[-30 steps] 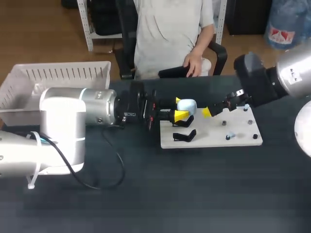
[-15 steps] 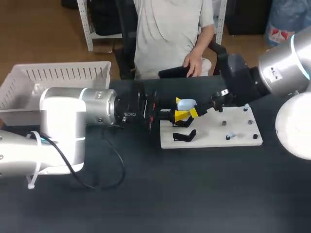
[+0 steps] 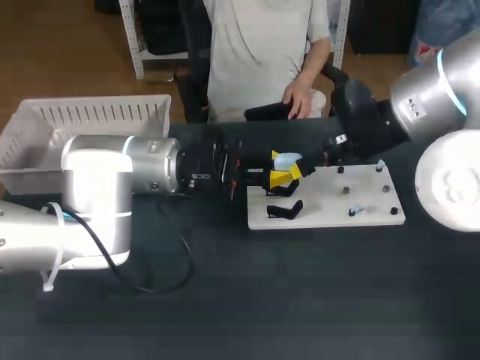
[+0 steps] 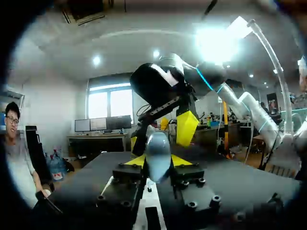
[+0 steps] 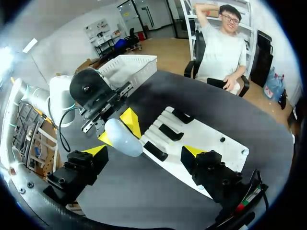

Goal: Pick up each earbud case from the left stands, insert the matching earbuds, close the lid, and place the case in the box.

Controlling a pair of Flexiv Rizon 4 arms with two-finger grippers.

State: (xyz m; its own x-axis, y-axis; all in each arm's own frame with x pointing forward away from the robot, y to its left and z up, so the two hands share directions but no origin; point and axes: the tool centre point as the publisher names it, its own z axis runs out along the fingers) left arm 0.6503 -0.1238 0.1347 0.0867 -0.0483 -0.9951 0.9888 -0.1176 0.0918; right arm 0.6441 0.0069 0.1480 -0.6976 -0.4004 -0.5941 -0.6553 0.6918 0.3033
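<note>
One earbud case (image 3: pixel 288 160), pale blue and with its lid shut, is held off the table (image 3: pixel 262 292) over the far-left corner of the white board (image 3: pixel 322 204). It is pinched from two sides by the yellow tips of the left gripper (image 3: pixel 278 171). In the left wrist view the case (image 4: pixel 157 154) is seen standing upright between the left gripper's (image 4: pixel 152 163) own fingers, both pressed against it. One yellow finger (image 4: pixel 186 127) of the other arm's gripper is seen just beyond the case and slightly above it.

In the right wrist view the case (image 5: pixel 123 138) is seen ahead of the right gripper (image 5: pixel 144 151), nearer one of its fingers than the other. The right gripper's fingers are spread wide and neither one is touching the case. The left gripper (image 5: pixel 117 130) is clamped on the case there. In the head view the right gripper (image 3: pixel 298 170) is placed just beside the case, on its right side.

Three black stands (image 5: pixel 170 132) are seen in a row on the left end of the board (image 5: pixel 211 143); all three are bare. Several small pegs (image 3: pixel 351 213) are set on the board's right half; what sits on them is too small to tell.

A white slatted box (image 3: pixel 90 120) is placed at the table's far-left corner, well apart from the case.
</note>
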